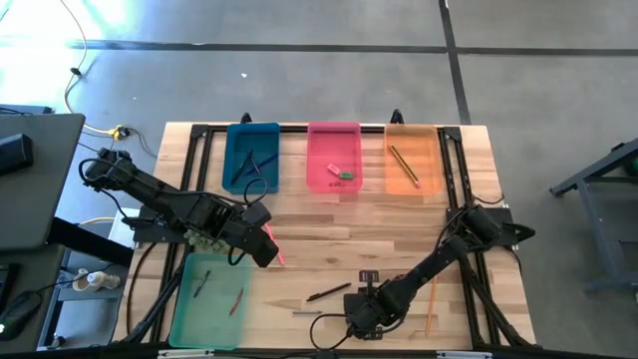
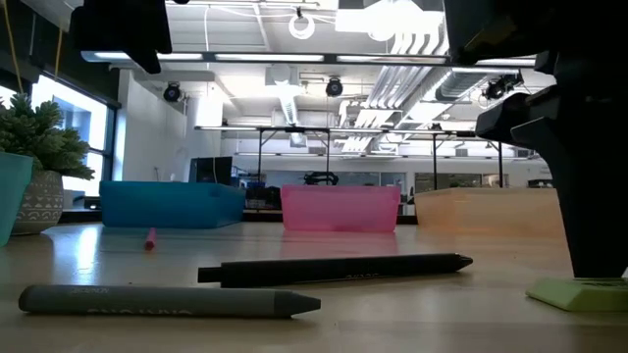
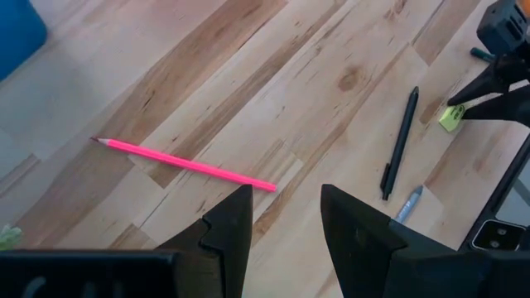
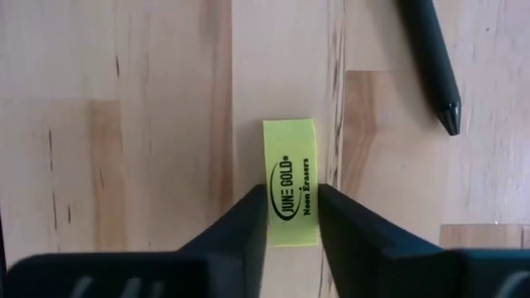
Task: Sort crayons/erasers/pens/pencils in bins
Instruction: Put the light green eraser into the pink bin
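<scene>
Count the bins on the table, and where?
4: blue bin, pink bin and orange bin in a row along the far edge; green bin near left. None seem hidden.

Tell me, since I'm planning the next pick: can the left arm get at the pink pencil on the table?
Probably yes. The left gripper hangs open just by the pink pencil, which lies alone on bare wood with nothing between them.

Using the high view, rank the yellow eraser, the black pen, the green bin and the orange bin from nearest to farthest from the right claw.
1. Yellow eraser: between the right claw's fingers.
2. Black pen: just beyond the claw, toward the table's middle.
3. Green bin: across the near edge, on the left arm's side.
4. Orange bin: in the far row, right end.
</scene>
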Robot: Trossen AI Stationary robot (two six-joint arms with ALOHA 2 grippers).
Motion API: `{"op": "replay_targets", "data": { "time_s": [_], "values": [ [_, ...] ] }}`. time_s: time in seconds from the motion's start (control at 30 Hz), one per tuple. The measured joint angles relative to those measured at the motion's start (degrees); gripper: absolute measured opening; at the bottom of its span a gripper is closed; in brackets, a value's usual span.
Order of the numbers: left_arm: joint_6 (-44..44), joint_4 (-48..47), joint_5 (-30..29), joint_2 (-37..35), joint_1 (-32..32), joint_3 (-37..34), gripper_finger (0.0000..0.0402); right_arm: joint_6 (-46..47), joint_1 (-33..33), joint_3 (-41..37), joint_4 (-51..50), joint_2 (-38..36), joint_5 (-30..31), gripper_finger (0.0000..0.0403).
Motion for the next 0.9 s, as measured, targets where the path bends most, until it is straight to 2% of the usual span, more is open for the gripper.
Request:
{"op": "replay_targets", "data": {
  "time_s": [0.13,0.23,0.5,0.9],
  "values": [
    [-0.01,0.00,0.01,0.00,0.00,0.00,0.0131,-0.04,0.09,0.00,-0.11,0.01,0.13,0.0060],
    [-0.58,0.00,0.57,0.00,0.00,0.00,0.0131,-0.06,0.73,-0.04,-0.11,0.02,0.89,0.0050],
    [-4.33,-0.02,4.88,0.00,-0.22,0.00,0.0131,-0.07,1.46,-0.13,-0.11,-0.41,0.98,0.0052],
    [-4.40,-0.04,4.87,0.00,-0.46,0.00,0.0131,-0.33,-0.19,-0.44,-3.88,-4.77,0.60,0.0052]
  ]
}}
